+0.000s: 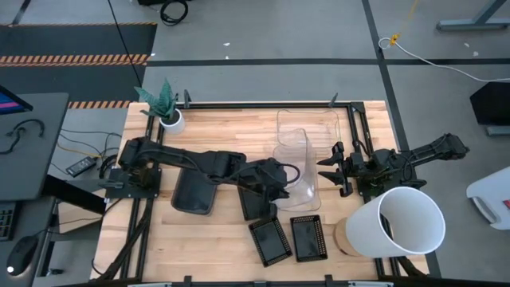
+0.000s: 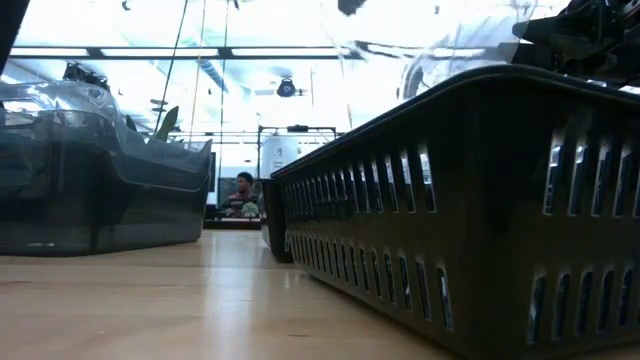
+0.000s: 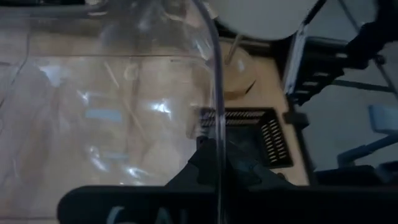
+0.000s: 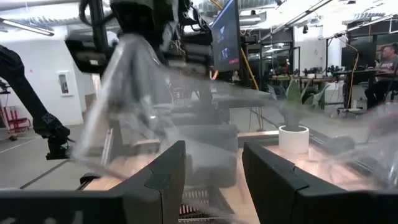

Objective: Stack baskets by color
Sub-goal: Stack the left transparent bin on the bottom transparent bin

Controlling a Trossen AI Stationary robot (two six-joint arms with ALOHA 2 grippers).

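A large clear basket [image 1: 300, 159] hangs tilted above the table's middle, with my left gripper [image 1: 285, 177] shut on it. In the left wrist view its wall [image 3: 112, 112] fills the left half of the picture. A second clear basket [image 1: 307, 121] stands just beyond it toward the far edge. A smoky grey basket [image 1: 194, 191] lies under my left arm. Two black perforated trays [image 1: 256, 201] [image 1: 269, 239] [image 1: 308, 237] lie near the front edge. My right gripper [image 1: 325, 169] stands open at the right, facing the held basket and touching nothing. My left gripper pinches the clear basket's rim edge [image 3: 217, 134] between its two fingers, one on each side of the wall. The fingers come from the table's left, slanting down. The basket is lifted and tilted; I cannot tell whether its lower end touches the table.
A lamp with a big white shade stands at the near right. A small white plant pot [image 1: 170, 119] stands at the far left corner. A black frame [image 1: 351, 119] edges the table. In the low view a black tray [image 2: 480, 200] stands close.
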